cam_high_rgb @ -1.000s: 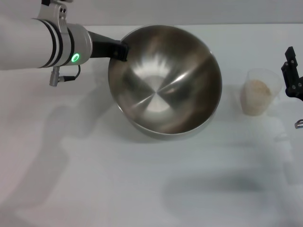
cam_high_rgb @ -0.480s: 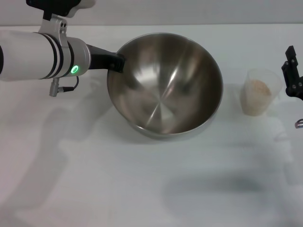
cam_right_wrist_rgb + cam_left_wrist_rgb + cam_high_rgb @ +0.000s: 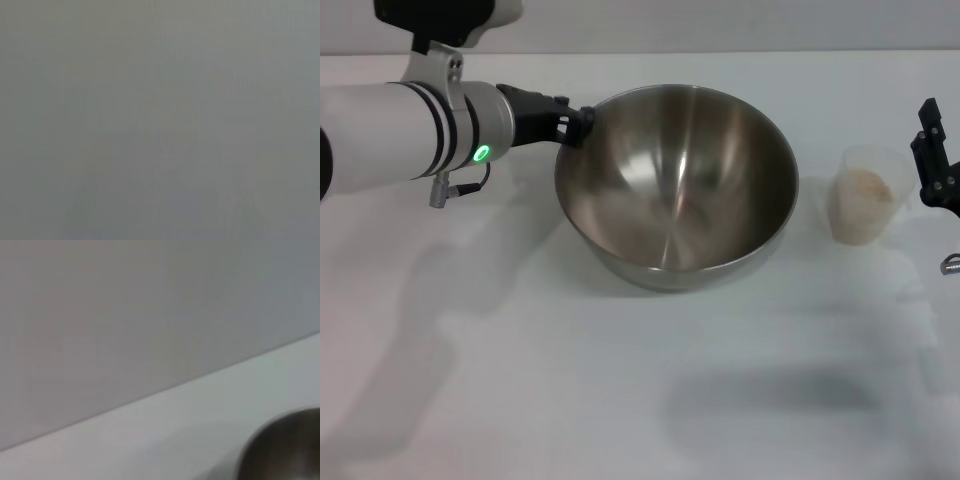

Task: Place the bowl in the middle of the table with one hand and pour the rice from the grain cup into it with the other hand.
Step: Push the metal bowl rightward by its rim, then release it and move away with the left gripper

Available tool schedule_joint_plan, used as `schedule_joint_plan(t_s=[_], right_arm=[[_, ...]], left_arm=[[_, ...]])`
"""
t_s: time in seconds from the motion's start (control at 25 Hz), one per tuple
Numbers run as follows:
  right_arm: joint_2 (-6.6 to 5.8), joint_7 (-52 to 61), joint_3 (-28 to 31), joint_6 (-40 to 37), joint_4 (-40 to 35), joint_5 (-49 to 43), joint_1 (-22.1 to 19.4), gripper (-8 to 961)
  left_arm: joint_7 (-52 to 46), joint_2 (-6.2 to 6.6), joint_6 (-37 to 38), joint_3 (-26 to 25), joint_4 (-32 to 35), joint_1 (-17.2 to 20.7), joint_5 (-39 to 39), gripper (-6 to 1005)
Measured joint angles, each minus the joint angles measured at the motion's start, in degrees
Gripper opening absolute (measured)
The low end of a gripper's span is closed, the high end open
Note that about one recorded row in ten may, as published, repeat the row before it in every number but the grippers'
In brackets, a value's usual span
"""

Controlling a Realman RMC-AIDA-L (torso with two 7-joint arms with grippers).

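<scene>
In the head view, our left gripper (image 3: 578, 124) is opening at the rim of the bowl (image 3: 677, 185), which sits near the table's (image 3: 620, 380) middle. The grain cup (image 3: 863, 195), holding rice (image 3: 865, 190), stands just beside our right gripper (image 3: 935, 160); whether it is apart or together we cannot tell.

The left wrist view shows only the bowl's edge; the right wrist view shows nothing. Bowl placement looks nearly done; next we finish releasing it and grasp the cup.

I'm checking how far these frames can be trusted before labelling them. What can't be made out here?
- Left hand: in the head view its fingertips merge with the bowl rim, so its grip is unclear.
- Right hand: cut by the head view's edge beside the grain cup.
- Rice: single grains too small.
- Right wrist view: blank grey only.
- Left wrist view: blurred; only a sliver of bowl and the table.
</scene>
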Motion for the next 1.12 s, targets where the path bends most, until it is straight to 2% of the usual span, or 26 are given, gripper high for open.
schedule_joint_plan(t_s=[0.12,0.16,0.36,0.56,0.72,0.76,0.8,0.88,0.92,0.96,1.0,1.12], right_arm=[[0.0,0.0,0.0,-0.2,0.0,0.0,-0.1,538],[0.0,0.0,0.0,-0.3,0.0,0.0,-0.1,538],[0.0,-0.1,0.0,-0.4,-0.2,-0.1,0.0,538],[0.0,-0.1,0.0,-0.4,-0.3,-0.1,0.3,538],[0.0,-0.1,0.0,-0.4,-0.4,-0.1,0.4,537],[-0.03,-0.1,0.1,-0.4,-0.5,-0.1,0.4,537],[-0.03,-0.1,0.1,-0.4,-0.5,-0.1,0.4,537],[-0.06,-0.1,0.3,-0.5,-0.5,-0.1,0.4,537],[-0.07,-0.1,0.3,-0.5,-0.5,-0.1,0.5,537],[-0.08,-0.1,0.3,-0.5,-0.5,-0.1,0.5,537],[-0.08,-0.1,0.3,-0.5,-0.5,-0.1,0.5,537],[-0.09,-0.1,0.5,-0.5,-0.5,-0.1,0.5,537]], left_arm=[[-0.1,0.02,3.4,0.2,-0.3,1.6,-0.1,267],[-0.5,-0.02,5.9,0.2,-0.9,3.2,-0.7,275],[-0.2,0.14,6.7,0.3,-2.6,4.7,-1.7,312],[0.0,0.09,7.0,0.7,-4.0,5.2,-2.1,267],[4.1,0.13,11.0,2.3,-4.1,5.9,-2.1,231],[5.6,0.1,16.8,4.4,-3.8,7.1,-2.1,222],[5.6,0.1,16.8,4.4,-3.8,7.1,-2.1,224],[5.9,0.18,24.1,6.7,-3.4,8.5,-2.1,228],[6.0,0.2,28.8,8.0,-3.0,9.3,-2.1,229],[6.0,0.15,37.3,10.6,-1.9,10.7,-1.9,230],[6.0,0.15,37.3,10.6,-1.9,10.7,-1.9,231],[5.9,0.16,47.4,13.6,-0.5,12.0,-1.5,235]])
